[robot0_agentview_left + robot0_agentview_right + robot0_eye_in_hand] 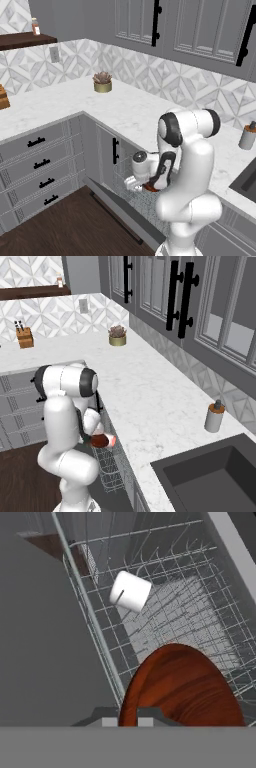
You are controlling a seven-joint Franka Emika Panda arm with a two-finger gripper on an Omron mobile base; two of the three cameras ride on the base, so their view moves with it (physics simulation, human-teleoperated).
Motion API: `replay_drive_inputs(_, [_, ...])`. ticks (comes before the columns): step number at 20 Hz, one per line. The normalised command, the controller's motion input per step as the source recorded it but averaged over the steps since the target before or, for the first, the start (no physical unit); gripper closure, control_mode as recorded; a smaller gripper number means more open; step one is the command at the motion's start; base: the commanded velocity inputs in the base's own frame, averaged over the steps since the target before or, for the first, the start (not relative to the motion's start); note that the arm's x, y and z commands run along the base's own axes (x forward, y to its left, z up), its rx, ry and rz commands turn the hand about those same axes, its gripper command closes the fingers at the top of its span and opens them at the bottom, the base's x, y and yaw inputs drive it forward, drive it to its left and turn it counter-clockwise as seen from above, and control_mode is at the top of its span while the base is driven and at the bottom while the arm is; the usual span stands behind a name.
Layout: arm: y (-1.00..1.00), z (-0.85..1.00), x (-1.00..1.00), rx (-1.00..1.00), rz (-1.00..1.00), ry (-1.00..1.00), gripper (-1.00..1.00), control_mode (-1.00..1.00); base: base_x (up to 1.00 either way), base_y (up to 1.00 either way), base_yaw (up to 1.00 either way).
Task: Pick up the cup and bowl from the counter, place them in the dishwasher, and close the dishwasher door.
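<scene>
One dish is already in: the cup [130,592] lies tipped in the dishwasher's wire rack [200,612], upper middle of the hand view, while the gripper [127,721] pinches the bowl's [182,687] rim, holding it over the rack, presumably for lowering beside it.

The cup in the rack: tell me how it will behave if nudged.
The cup lies tipped on its side on the wire rack, so it would probably roll. It looks small and light, so a brush from the bowl may shift it.
</scene>
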Motion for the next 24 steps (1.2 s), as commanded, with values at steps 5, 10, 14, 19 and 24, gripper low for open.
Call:
replay_drive_inputs(5, [-0.35,-0.60,-0.16,-0.07,-0.07,-0.16,1.00,-1.00,0.00,0.00,0.00])
replay_drive_inputs(10, [-0.22,-0.43,-0.16,-0.02,-0.06,-0.14,1.00,-1.00,0.00,0.00,0.00])
replay_drive_inputs(14, [-0.08,-0.41,-0.14,0.00,-0.03,-0.13,1.00,-1.00,0.00,0.00,0.00])
replay_drive_inputs(19, [-0.03,-0.16,-0.05,0.00,-0.03,-0.04,-1.00,-1.00,0.00,0.00,0.00])
replay_drive_inputs(24, [0.00,0.00,-0.15,0.00,-0.02,-0.04,-1.00,-1.00,0.00,0.00,0.00])
